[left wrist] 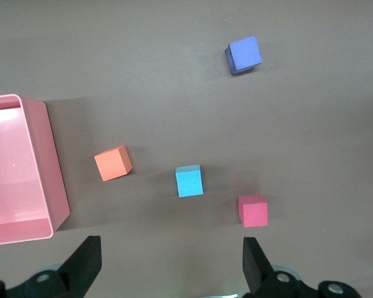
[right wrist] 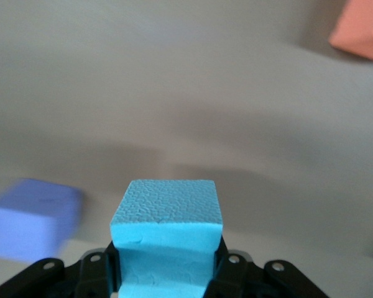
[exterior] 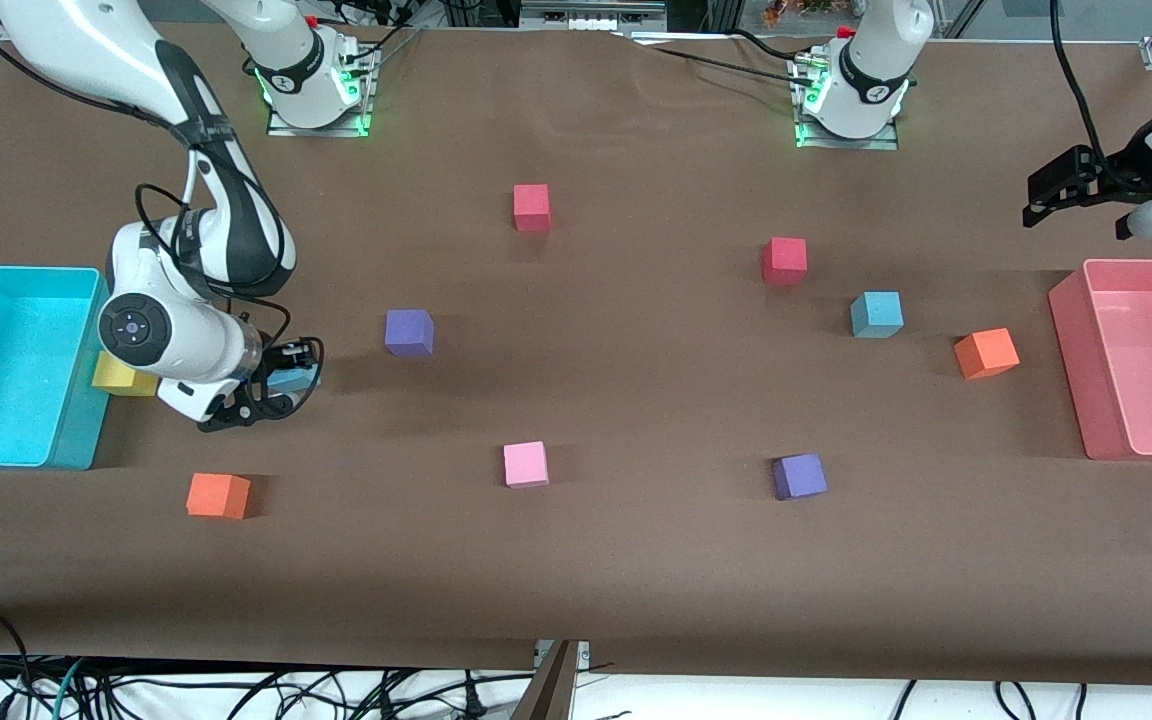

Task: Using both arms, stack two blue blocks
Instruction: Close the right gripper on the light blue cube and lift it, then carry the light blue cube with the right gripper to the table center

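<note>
One blue block (exterior: pixel 876 314) sits on the table toward the left arm's end, between a red cube and an orange cube; it also shows in the left wrist view (left wrist: pixel 189 181). My right gripper (exterior: pixel 281 388) is shut on the second blue block (exterior: pixel 292 378), beside the cyan bin; in the right wrist view the block (right wrist: pixel 166 233) fills the space between the fingers. My left gripper (exterior: pixel 1046 195) is open and empty, high over the table's edge above the pink bin; its fingers (left wrist: pixel 87 264) stand wide apart.
A cyan bin (exterior: pixel 76 440) and a yellow cube (exterior: pixel 121 375) lie beside the right gripper. A pink bin (exterior: pixel 1071 350) stands at the left arm's end. Purple (exterior: pixel 409 332), (exterior: pixel 799 476), red (exterior: pixel 531 207), (exterior: pixel 784 260), orange (exterior: pixel 218 495), (exterior: pixel 986 353) and pink (exterior: pixel 525 464) cubes are scattered about.
</note>
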You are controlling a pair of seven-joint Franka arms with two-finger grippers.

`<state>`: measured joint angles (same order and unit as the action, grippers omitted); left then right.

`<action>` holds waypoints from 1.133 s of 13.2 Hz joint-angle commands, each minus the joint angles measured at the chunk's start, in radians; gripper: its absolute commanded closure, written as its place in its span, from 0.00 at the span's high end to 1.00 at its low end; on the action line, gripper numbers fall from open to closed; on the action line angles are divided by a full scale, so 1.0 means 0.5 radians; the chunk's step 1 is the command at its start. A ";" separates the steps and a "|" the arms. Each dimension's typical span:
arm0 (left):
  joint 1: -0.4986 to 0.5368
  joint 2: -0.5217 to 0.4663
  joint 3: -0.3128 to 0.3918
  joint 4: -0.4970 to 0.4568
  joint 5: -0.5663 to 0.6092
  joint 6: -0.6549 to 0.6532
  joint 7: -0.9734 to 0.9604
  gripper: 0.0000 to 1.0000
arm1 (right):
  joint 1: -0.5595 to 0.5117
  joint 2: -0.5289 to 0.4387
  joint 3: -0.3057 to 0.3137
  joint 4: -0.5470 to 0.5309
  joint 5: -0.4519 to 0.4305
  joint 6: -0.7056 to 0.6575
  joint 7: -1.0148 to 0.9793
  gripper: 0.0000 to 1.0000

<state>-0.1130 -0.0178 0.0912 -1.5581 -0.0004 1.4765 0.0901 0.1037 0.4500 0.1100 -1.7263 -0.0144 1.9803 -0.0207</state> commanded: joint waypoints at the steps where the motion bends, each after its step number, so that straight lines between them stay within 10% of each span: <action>1: 0.011 -0.004 0.008 0.039 -0.057 -0.045 0.016 1.00 | 0.163 0.124 0.053 0.405 0.145 -0.351 0.288 0.00; 8: 0.017 -0.004 0.020 0.042 -0.057 -0.045 0.019 1.00 | 0.887 0.624 0.053 1.163 0.148 -0.454 1.326 0.00; 15: 0.017 -0.001 0.023 0.039 -0.057 -0.045 0.016 1.00 | 1.139 0.873 0.047 1.185 0.145 -0.196 1.569 0.00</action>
<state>-0.1091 -0.0183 0.0999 -1.5571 -0.0012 1.4740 0.0901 0.6438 0.8468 0.1424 -1.1783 0.0540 1.8843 0.7348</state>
